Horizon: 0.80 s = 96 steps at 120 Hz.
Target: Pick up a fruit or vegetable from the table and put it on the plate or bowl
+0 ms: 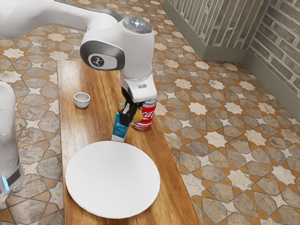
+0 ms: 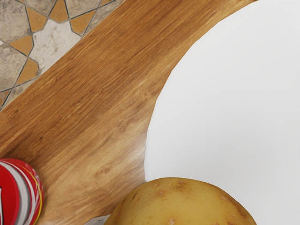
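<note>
Just off the plate's (image 1: 112, 180) rim, the gripper (image 1: 129, 117) clasps the potato (image 2: 187, 204), the plate lying close beside.

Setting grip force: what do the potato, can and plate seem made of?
The potato looks organic: dull yellow-brown skin, small specks. The can is likely metal, with glossy red-and-white print. The plate is probably ceramic: plain matte white.

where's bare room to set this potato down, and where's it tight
The whole white plate is bare. Bare wood also lies between the small cup and the plate's rim, and on the table beyond the cup. It is crowded under the gripper holding the potato: red can and blue carton stand close together.
</note>
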Each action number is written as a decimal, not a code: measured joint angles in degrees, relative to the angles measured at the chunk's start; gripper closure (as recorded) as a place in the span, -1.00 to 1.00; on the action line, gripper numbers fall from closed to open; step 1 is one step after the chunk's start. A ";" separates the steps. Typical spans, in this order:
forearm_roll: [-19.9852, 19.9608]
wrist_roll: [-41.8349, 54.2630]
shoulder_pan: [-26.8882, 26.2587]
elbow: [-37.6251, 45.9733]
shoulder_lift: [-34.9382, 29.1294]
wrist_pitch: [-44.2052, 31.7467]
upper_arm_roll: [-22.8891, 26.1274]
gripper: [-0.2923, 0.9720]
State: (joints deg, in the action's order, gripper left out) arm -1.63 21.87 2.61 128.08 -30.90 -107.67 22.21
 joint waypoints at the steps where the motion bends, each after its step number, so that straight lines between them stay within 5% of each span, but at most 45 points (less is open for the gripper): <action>1: -0.02 0.00 -0.01 -0.01 0.02 0.00 0.11 0.32; 83: -1.35 0.19 -0.16 -0.09 0.08 -0.45 6.09 0.32; 96: -1.72 0.32 -0.15 -0.08 0.07 -0.51 6.55 -0.07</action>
State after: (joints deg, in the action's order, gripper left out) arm -3.35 22.18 2.46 127.99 -30.84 -108.18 28.76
